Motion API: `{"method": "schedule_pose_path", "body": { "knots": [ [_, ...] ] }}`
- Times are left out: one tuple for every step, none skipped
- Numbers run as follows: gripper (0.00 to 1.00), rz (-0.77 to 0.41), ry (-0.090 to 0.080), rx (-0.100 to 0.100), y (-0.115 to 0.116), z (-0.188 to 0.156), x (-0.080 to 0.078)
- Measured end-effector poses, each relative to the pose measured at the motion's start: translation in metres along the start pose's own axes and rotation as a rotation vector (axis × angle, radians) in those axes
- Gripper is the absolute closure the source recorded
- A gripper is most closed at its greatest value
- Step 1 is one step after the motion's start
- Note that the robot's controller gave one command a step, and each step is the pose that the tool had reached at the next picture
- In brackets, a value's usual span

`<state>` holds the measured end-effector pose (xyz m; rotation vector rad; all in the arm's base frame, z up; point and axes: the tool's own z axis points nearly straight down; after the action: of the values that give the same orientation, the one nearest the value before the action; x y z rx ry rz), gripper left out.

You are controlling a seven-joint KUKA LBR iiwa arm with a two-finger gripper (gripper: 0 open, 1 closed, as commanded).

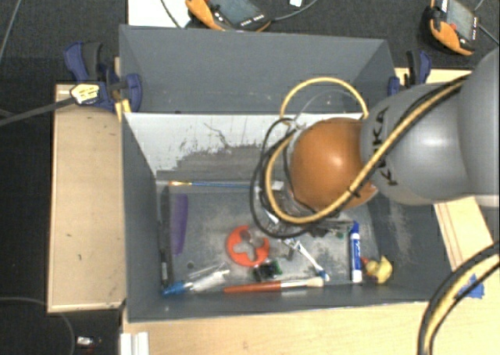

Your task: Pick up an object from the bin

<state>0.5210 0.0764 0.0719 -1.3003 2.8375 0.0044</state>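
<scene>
I read this as the approach step. As far as I can judge, nothing has been lifted yet. The gripper (287, 241) sits low in the bin (141, 213), about the middle of its floor and a little toward the front wall, tucked under the arm's orange cover (328, 162). That cover hides the working end from me, so I cannot tell whether it is apart or closed, or whether anything is in it.

Three things lie closest:
- An orange-red ring-shaped piece (244, 244) is just beside the gripper, on the side toward the left wall.
- A small green-and-black piece (266, 270) lies just in front of it.
- A thin white stick (312, 262) runs from beneath it toward the front-right corner.

My guess is the ring, since it is the biggest and lies clear of the walls.

Farther off:
- A blue-and-white marker (355, 252) lies near the right wall.
- A yellow lump (379, 270) sits in the front-right corner.
- A long red stick (262, 288) lies along the front wall.
- A blue-capped pen (187, 283) lies toward the front-left corner.
- A purple strip (180, 222) lies by the left wall.

The next move calls for a small shift toward the left wall, to come square over one side of the ring's rim while staying clear of the white stick. After that comes a firm close and a straight lift — the walls are steep.
</scene>
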Motion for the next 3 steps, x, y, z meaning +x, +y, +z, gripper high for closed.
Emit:
{"method": "schedule_pose_path", "body": {
  "knots": [
    [1.0, 0.019, 0.004, -0.004, 0.004, -0.104, 0.001],
    [1.0, 0.017, -0.007, 0.006, 0.003, -0.12, -0.002],
    [1.0, 0.038, -0.002, 0.0, 0.0, -0.091, 0.0]
  ]
}}
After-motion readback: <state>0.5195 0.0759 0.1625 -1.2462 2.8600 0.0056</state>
